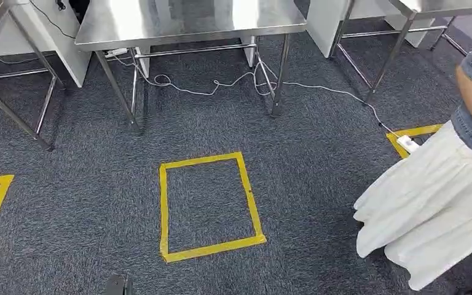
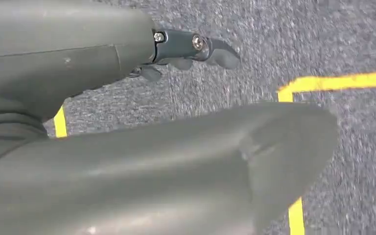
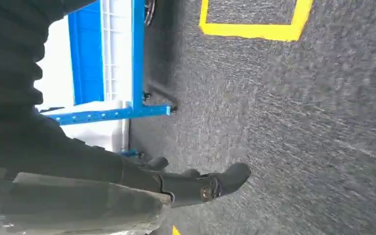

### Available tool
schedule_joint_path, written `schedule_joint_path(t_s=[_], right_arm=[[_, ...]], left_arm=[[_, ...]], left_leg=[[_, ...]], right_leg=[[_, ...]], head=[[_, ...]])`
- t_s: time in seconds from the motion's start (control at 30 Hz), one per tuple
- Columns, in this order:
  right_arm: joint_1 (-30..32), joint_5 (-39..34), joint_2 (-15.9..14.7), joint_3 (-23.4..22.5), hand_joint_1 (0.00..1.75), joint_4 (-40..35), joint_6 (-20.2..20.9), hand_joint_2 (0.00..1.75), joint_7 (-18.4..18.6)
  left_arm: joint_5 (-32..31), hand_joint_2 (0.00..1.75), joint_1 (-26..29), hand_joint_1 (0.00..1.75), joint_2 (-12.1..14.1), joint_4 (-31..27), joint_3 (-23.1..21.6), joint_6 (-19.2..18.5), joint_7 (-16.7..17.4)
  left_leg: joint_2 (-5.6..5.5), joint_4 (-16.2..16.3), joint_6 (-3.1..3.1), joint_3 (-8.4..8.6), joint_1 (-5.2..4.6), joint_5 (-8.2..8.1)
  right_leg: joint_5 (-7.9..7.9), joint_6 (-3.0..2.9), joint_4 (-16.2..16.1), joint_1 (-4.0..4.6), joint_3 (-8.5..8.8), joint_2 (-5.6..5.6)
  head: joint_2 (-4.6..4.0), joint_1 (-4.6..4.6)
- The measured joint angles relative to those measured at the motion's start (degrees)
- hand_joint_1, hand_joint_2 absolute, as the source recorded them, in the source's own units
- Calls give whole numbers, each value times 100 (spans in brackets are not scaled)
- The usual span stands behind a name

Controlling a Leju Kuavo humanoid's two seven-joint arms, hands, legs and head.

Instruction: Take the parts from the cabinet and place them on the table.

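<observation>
Carpet [image 1: 319, 178], dark grey, spreads wide between the robot and the steel tabletop [image 1: 184, 21] ahead; that top's near edge runs across the head view, its bare surface carrying no parts that can be made out. A yellow tape rectangle [image 1: 209, 206] lies on the floor just in front of the robot, well apart from the table legs. White cable [image 1: 221, 83] loops on the floor under the table and trails right toward a power strip [image 1: 407, 144]. A person in a white skirt [image 1: 430, 209] stands at the right edge, near that strip.

Left hand [image 2: 186, 51] hangs over carpet beside a tape corner, fingers loosely apart, holding nothing. Right hand [image 3: 200, 183] likewise hangs released above carpet, near a blue-framed cabinet [image 3: 107, 73] with white panels. Parts inside the cabinet cannot be made out.
</observation>
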Motion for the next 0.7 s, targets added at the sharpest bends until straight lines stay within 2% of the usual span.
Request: schedule_joint_path(t_s=[0.03, 0.07, 0.1, 0.13, 0.17, 0.2, 0.23, 0.27, 0.3, 0.33, 0.37, 0.4, 0.47, 0.5, 0.53, 0.57, 0.6, 0.63, 0.67, 0.7], right_arm=[[10, 0, 4, -11, 0, 0, 4, 175, 0], [6, 2, 4, -13, 0, 0, 11, 175, 2], [-2, 2, 9, -15, 0, 0, 17, 175, 2], [-4, 4, 22, -15, 0, 0, 33, 175, 2], [-2, 13, 26, -15, 0, 0, 42, 175, 2], [12, 22, 31, -15, 0, 0, 50, 175, 2], [19, 22, 31, -17, 0, 0, 52, 175, 2], [20, 24, 33, -20, 0, 0, 52, 175, 4], [15, 26, 39, -20, 0, 0, 52, 175, 4], [9, 33, 39, -20, 0, 0, 52, 175, 4], [3, 35, 44, -20, 0, 0, 52, 175, 4], [-27, 37, 42, -22, 0, 0, 52, 175, 4], [-11, 37, 42, -22, 0, 0, 52, 175, 4], [0, 42, 46, -24, 0, 2, 55, 175, 9], [7, 48, 37, -24, 0, 2, 52, 175, 18], [9, 57, 35, -26, 0, 2, 55, 175, 17], [-6, 68, 37, -28, 0, 2, 55, 175, 17], [-19, 72, 35, -28, 0, 2, 57, 175, 17], [-28, 79, 35, -28, 0, 2, 57, 175, 17], [-22, 81, 33, -31, 0, 2, 61, 175, 17]], left_arm=[[0, 0, -5, 0, 2, 0, -2, 0, 0], [0, 0, -4, 0, 4, 0, -2, 0, 0], [2, 0, 3, 0, 4, 0, -2, 0, 2], [4, 0, 11, 0, 13, 0, -2, 0, 2], [15, 0, 20, 0, 20, 0, -2, 0, 4], [22, 0, 26, 0, 20, 0, -2, 0, 7], [26, 0, 29, 0, 20, 0, 0, 0, 7], [33, 0, 29, 0, 20, 0, 0, 0, 7], [35, 0, 28, 0, 20, 0, 0, 0, 7], [35, 0, 28, 0, 24, 0, 0, 0, 7], [35, 0, 33, 0, 37, 0, -2, 0, 9], [35, 0, 35, 0, 42, 0, -4, 0, 7], [35, 0, 28, 0, 42, 0, -4, 0, 9], [35, 0, 27, 0, 42, 0, -4, 2, 9], [35, 0, 21, 0, 37, 0, -4, 2, 9], [35, 0, 8, 0, 37, 0, -4, 2, 4], [37, 0, 9, 0, 37, 0, -4, 2, 2], [37, 0, 18, 0, 39, 0, -4, 2, 2], [35, 0, 25, 0, 37, 0, -4, 2, 9], [26, 0, 26, 0, 37, 0, -4, 2, 11]], left_leg=[[-148, 86, -59, -43, 62, -63], [-437, 297, -107, -123, 83, -279], [-621, 707, -140, -272, 108, -575], [-708, 1185, -166, -462, 121, -833], [-742, 1659, -190, -646, 132, -1027], [-746, 1871, -204, -717, 142, -1053], [-746, 1795, -210, -667, 159, -958], [-750, 1446, -211, -479, 187, -731], [-800, 953, -212, -222, 217, -472], [-954, 441, -209, 41, 250, -245], [-1347, 213, -195, 154, 290, -328], [-1338, 155, -177, 135, 274, -312], [-1202, 193, -111, 101, 207, -301], [-1131, 159, -57, 102, 195, -265], [-1018, 14, 36, 142, 269, -181], [-970, -34, 60, 160, 216, -141], [-864, -44, 109, 139, 208, -121], [-772, -44, 118, 113, 177, -119], [-671, -44, 131, 91, 149, -113], [-586, -42, 142, 68, 132, -104]], right_leg=[[44, -55, -11, -111, 68, 62], [73, -108, -9, -100, 38, 120], [103, -145, -2, -98, 17, 168], [111, -148, 3, -92, -5, 233], [118, -141, 13, -86, -25, 316], [120, -137, 26, -86, -33, 387], [121, -134, 43, -87, -38, 459], [122, -128, 67, -92, -40, 552], [120, -124, 92, -95, -41, 633], [118, -121, 116, -95, -45, 711], [120, -93, 131, -88, -85, 768], [136, -21, 158, -45, -143, 831], [201, 88, 118, -98, -224, 963], [238, 146, 72, -101, -251, 1023], [234, 185, 109, -66, -293, 994], [138, 155, 256, -59, -388, 669], [-91, 94, 646, -49, -592, 433], [-314, 58, 1145, -53, -836, 340], [-485, 48, 1599, -60, -1053, 309], [-574, 73, 1915, -62, -1184, 296]], head=[[0, 11], [0, -20], [0, -28], [0, -22], [0, -33], [0, -26], [0, -26], [0, -31], [0, -24], [0, -31], [0, -22], [0, -15], [0, -20], [0, -31], [0, -4], [0, 5], [0, 48], [0, 55], [0, 46], [0, 48]])
